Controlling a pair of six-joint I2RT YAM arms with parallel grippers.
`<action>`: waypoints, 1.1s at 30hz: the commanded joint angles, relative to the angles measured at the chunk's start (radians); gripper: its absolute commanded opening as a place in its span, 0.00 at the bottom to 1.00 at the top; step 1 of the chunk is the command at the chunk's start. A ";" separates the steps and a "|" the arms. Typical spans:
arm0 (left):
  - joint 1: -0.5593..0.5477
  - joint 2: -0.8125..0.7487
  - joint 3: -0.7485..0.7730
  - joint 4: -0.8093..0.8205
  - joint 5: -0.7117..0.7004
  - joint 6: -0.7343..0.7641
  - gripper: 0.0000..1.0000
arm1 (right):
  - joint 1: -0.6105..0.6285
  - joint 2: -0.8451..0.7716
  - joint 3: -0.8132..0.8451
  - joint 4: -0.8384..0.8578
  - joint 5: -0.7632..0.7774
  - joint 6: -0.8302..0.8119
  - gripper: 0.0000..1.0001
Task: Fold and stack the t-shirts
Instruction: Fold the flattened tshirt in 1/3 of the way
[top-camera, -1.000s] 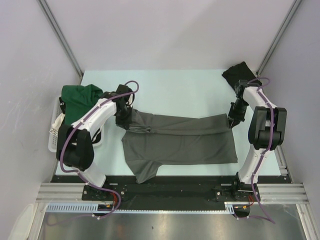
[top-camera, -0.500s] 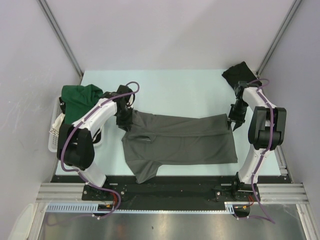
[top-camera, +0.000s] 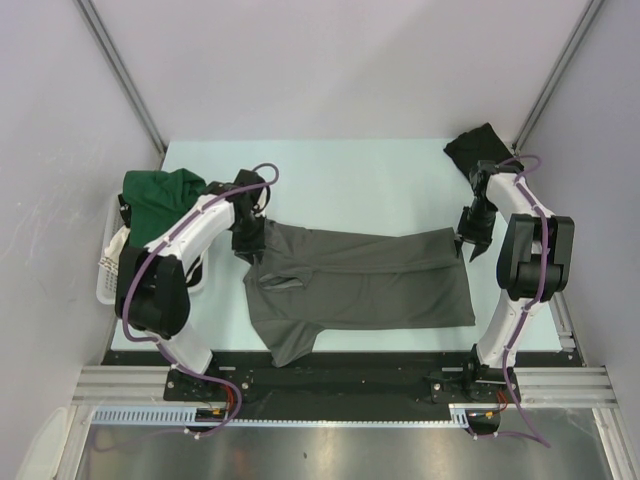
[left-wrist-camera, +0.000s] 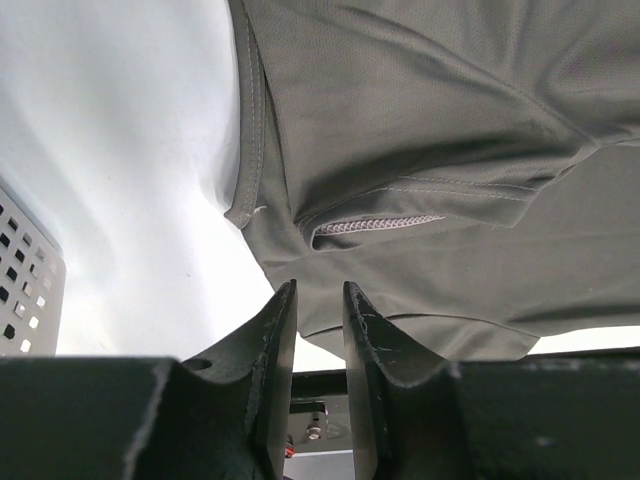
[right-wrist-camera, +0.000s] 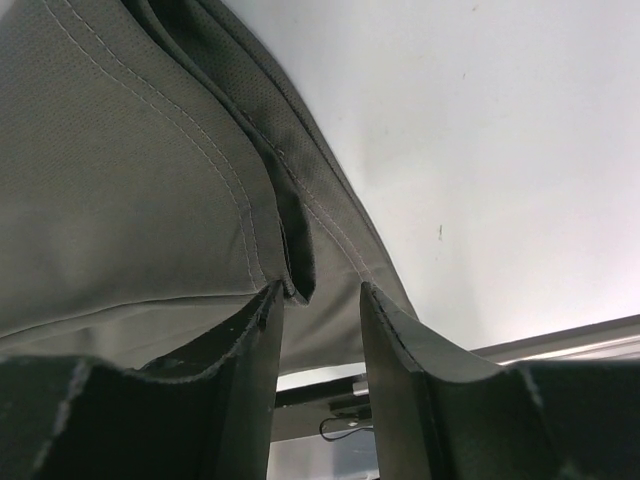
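charcoal grey t-shirt (top-camera: 360, 285) is laid across the middle of the table (top-camera: 350, 180), its far edge folded toward the near side into a long band, with one sleeve (top-camera: 290, 345) left sticking out at the near left. left gripper (top-camera: 247, 243) is held at the left end of that fold and right gripper (top-camera: 470, 245) at the right end. both pairs of jaws are seen parted with no cloth between them, though the hem (right-wrist-camera: 280, 250) lies just beside a right fingertip. dark green t-shirt (top-camera: 160, 195) is heaped over the white basket (top-camera: 108, 275); black t-shirt (top-camera: 478, 148) is bunched at the far right corner. snagging is judged the main risk: if an arm is lifted off askew, the hem could be caught and the fold dragged open. the loose sleeve could also be left untucked, and a lopsided stack would result.
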 joint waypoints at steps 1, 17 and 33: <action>-0.007 0.017 0.074 -0.006 -0.004 0.012 0.29 | 0.003 -0.026 0.017 -0.030 0.017 -0.003 0.41; -0.007 0.026 0.167 -0.012 0.030 0.030 0.29 | 0.051 -0.129 -0.071 -0.089 0.197 0.028 0.52; -0.010 0.038 0.256 -0.052 0.025 0.041 0.30 | 0.106 -0.055 0.093 -0.047 0.291 0.029 1.00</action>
